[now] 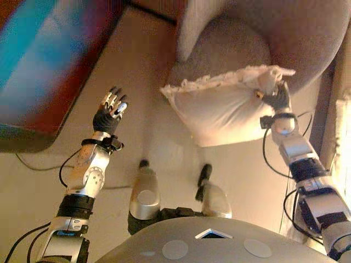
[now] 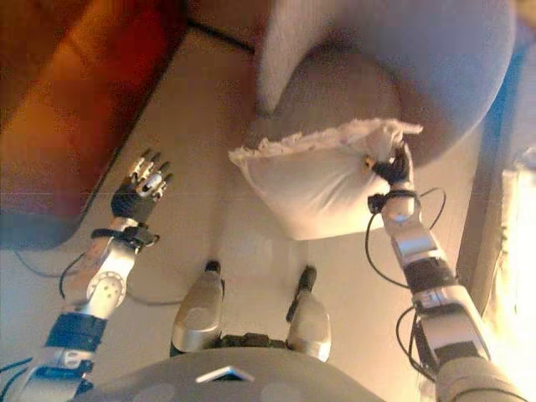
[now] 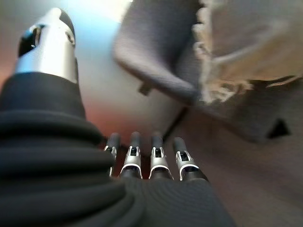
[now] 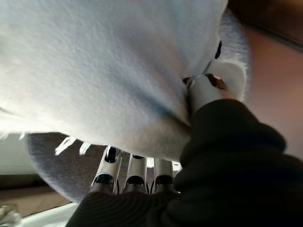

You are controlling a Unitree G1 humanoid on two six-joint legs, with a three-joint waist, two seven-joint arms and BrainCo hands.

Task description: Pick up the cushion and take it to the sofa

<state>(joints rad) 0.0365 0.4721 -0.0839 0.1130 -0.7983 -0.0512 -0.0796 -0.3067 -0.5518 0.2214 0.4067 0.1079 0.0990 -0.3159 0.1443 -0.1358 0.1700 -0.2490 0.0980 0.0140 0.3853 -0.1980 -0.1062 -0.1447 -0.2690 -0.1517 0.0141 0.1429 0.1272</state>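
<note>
In the left eye view, the right hand (image 1: 276,97) pinches one corner of the white fringed cushion (image 1: 219,109), and the cushion hangs lifted in front of a grey armchair (image 1: 285,38), clear of the floor (image 1: 137,82). So the pick-up looks done. The left hand (image 1: 111,111) is raised over the floor with its fingers straight and spread, holding nothing. A red-brown table (image 1: 77,60) fills the upper left, well apart from the cushion; the cushion is already at the armchair, the sofa meant, but setting it down is still ahead.

The right eye view shows the same: cushion dangling from the right hand by its corner beside the armchair, table off to the left, empty left hand between them.

In the left wrist view, the left hand's fingers (image 3: 156,158) lie in a straight row with the thumb apart; past them are the armchair and the cushion's fringe.

In the right wrist view, the thumb presses into the cushion cloth while the fingers (image 4: 136,172) reach under it, clamping the fabric.

No brand, label or writing can be read in any view.
</note>
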